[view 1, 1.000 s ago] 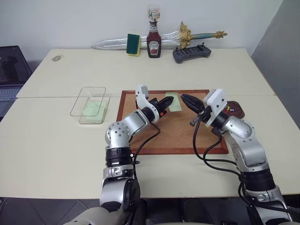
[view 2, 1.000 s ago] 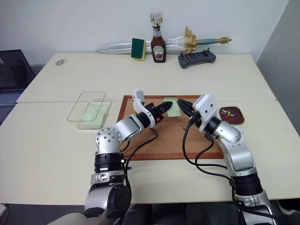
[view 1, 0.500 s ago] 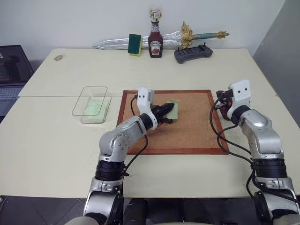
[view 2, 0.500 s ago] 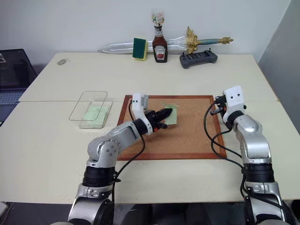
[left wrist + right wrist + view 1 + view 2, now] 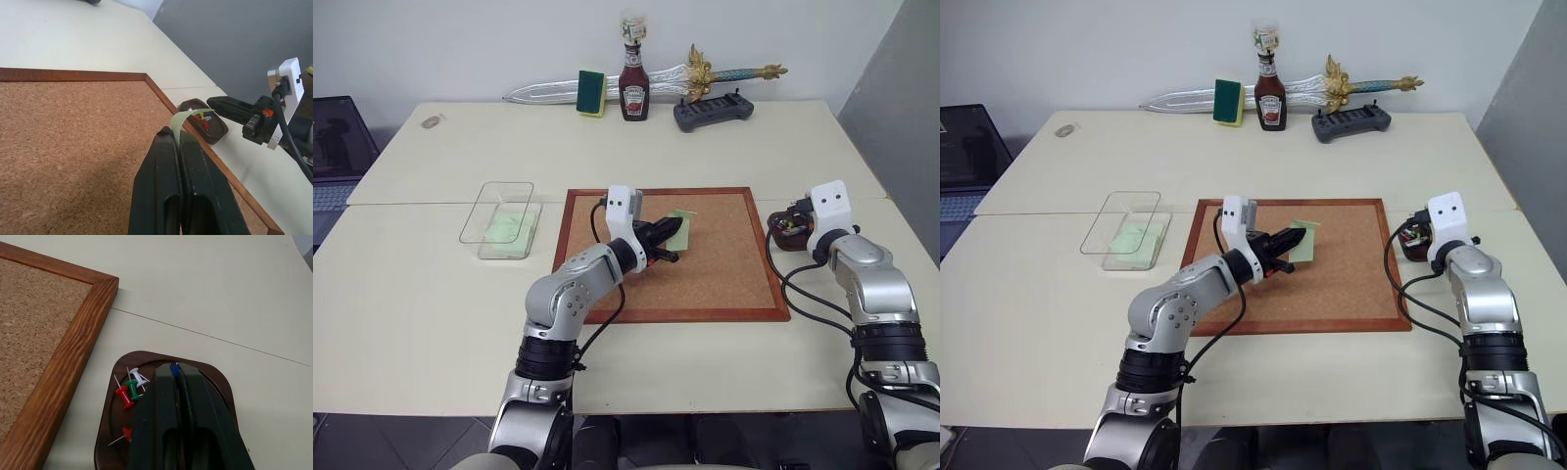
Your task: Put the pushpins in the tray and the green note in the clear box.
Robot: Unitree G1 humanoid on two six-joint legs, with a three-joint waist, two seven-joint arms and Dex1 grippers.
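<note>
Left gripper: I see my left gripper (image 5: pixel 177 142) closed on the green note (image 5: pixel 677 231), its two black fingers pinched flat together with the pale slip sticking out past the tips and curling over.
Green note: it sits above the corkboard (image 5: pixel 724 264), toward the board's far middle, held at one end by the left gripper; I cannot tell whether its other end touches the cork.
Right gripper: my right gripper (image 5: pixel 174 369) is over the tray (image 5: pixel 110 421), fingers pressed together on a blue pushpin (image 5: pixel 173 368) whose head shows between the tips.
Tray: the small dark reddish-brown dish rests on the desk (image 5: pixel 431 294) just beside the right edge of the corkboard, apart from its wooden frame.
Pushpins: in the right wrist view I count a white pin (image 5: pixel 138 377), a green one (image 5: pixel 131 387) and a red one (image 5: pixel 123 396) lying bunched together in the tray, with another red head (image 5: pixel 126 433) close to my fingers.
Clear box: the clear box (image 5: pixel 485 224) stands on the desk to the left of the corkboard, well apart from the note, with a pale green sheet (image 5: pixel 506 227) lying inside it.
Far edge: a toy sword (image 5: pixel 548 91), a green-and-yellow sponge (image 5: pixel 591 92), a ketchup bottle (image 5: pixel 633 88) and a dark handheld controller (image 5: pixel 713 111) line up along the wall.
Left side: a laptop (image 5: pixel 335 147) pokes in at the edge of my view.
</note>
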